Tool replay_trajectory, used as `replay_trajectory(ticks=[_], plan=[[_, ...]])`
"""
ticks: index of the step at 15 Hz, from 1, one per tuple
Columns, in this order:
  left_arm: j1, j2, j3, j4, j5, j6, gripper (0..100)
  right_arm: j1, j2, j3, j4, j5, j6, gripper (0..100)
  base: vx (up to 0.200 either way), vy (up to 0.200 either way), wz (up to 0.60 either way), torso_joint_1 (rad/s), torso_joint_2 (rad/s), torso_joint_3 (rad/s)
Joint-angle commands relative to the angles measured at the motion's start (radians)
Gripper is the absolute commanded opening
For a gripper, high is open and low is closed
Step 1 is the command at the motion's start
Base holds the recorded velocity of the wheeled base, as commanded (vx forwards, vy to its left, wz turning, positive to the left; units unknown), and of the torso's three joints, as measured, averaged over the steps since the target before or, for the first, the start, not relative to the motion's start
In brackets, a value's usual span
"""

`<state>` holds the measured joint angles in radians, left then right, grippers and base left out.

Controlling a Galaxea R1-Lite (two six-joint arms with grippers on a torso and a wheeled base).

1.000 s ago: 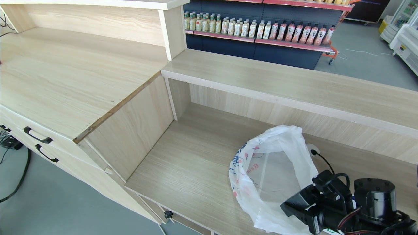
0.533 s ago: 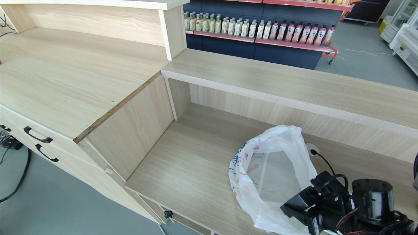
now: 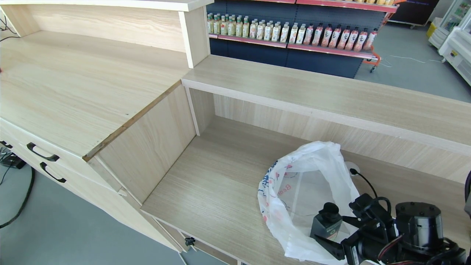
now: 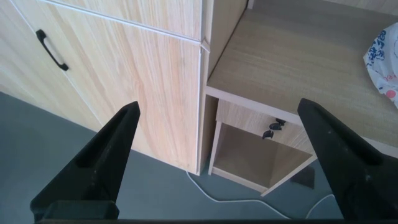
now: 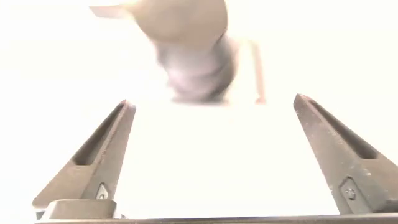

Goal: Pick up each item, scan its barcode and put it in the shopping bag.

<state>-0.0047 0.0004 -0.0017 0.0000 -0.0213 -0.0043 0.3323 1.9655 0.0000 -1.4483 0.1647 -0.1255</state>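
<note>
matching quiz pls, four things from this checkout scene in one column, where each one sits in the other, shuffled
1 shopping bag
2 dark bottle
3 drink bottles
4 black handles

a on the red-edged store shelf
b inside the bag's mouth
c on the lower counter
d on the drawer fronts

Pairs: 1-c, 2-b, 3-a, 4-d
</note>
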Motion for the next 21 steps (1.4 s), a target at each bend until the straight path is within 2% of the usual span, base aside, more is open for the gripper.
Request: replay_trajectory(ticks=[1,5,7,11,13,16,17,18,19,21], plan=[[0.0,0.0,0.0,0.0,0.0,0.0,100,0.001,-0.01,-0.002,0.0,0.003,0.001,100,0.0,0.0,0.0,0.0,0.0,0.0],[-0.001,0.0,0.0,0.0,0.0,0.0,100,0.033,-0.091,-0.034,0.0,0.013,0.004,100,0.0,0.0,0.0,0.0,0.0,0.0],[0.0,0.0,0.0,0.0,0.0,0.0,100,0.054,-0.169,-0.072,0.0,0.059,0.0,100,0.0,0.0,0.0,0.0,0.0,0.0],[0.0,0.0,-0.001,0.0,0.0,0.0,100,0.083,-0.263,-0.117,0.002,0.061,-0.006,100,0.0,0.0,0.0,0.0,0.0,0.0],[0.0,0.0,0.0,0.0,0.0,0.0,100,0.099,-0.373,-0.11,0.037,0.055,-0.054,100,0.0,0.0,0.0,0.0,0.0,0.0],[0.0,0.0,0.0,0.0,0.0,0.0,100,0.08,-0.656,-0.137,0.278,0.055,-0.197,100,0.0,0.0,0.0,0.0,0.0,0.0],[0.0,0.0,0.0,0.0,0.0,0.0,100,0.019,-0.849,-0.206,0.526,0.056,-0.307,100,0.0,0.0,0.0,0.0,0.0,0.0],[-0.001,0.0,0.0,0.0,0.0,0.0,100,-0.015,-0.955,-0.281,0.706,0.058,-0.367,100,0.0,0.0,0.0,0.0,0.0,0.0],[0.0,0.0,0.0,0.0,0.0,0.0,100,-0.042,-1.011,-0.333,0.81,0.058,-0.405,100,0.0,0.0,0.0,0.0,0.0,0.0],[0.0,0.0,0.0,0.0,0.0,0.0,100,-0.082,-1.067,-0.394,0.902,0.062,-0.45,100,0.0,0.0,-0.6,0.005,0.0,0.0]])
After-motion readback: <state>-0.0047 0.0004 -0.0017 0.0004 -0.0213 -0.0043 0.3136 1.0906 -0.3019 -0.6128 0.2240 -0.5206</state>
